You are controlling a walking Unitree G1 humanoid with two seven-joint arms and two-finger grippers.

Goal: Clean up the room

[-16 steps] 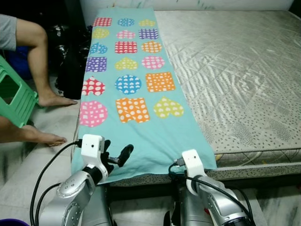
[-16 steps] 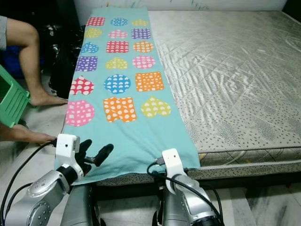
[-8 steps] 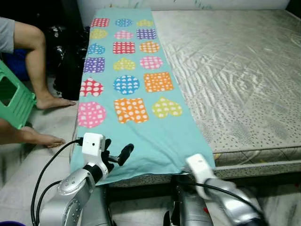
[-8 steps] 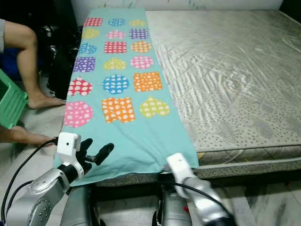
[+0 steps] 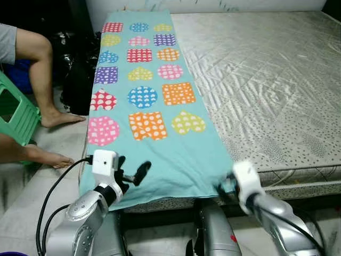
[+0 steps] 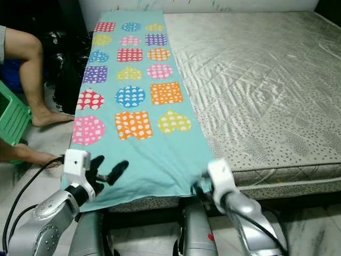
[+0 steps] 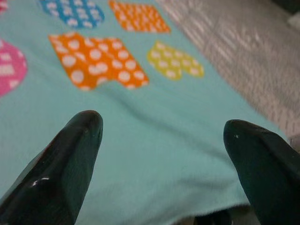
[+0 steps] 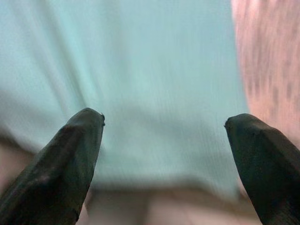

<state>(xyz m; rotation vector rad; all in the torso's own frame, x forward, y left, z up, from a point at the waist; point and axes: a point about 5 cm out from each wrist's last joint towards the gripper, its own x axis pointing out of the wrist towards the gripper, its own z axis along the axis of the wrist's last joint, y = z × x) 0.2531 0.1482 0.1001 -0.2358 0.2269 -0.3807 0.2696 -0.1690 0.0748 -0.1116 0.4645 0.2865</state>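
Across mattress (image 5: 266, 80), patterned teal blanket (image 5: 154, 138) spread flat, left gripper (image 7: 164, 154) and right gripper (image 8: 164, 154) spread wide over near edge, gripping nothing.

Both silver arms reach forward at waist height, the left gripper (image 5: 130, 175) and the right gripper (image 8: 164, 154) each with black fingers spread wide apart, nothing held between them
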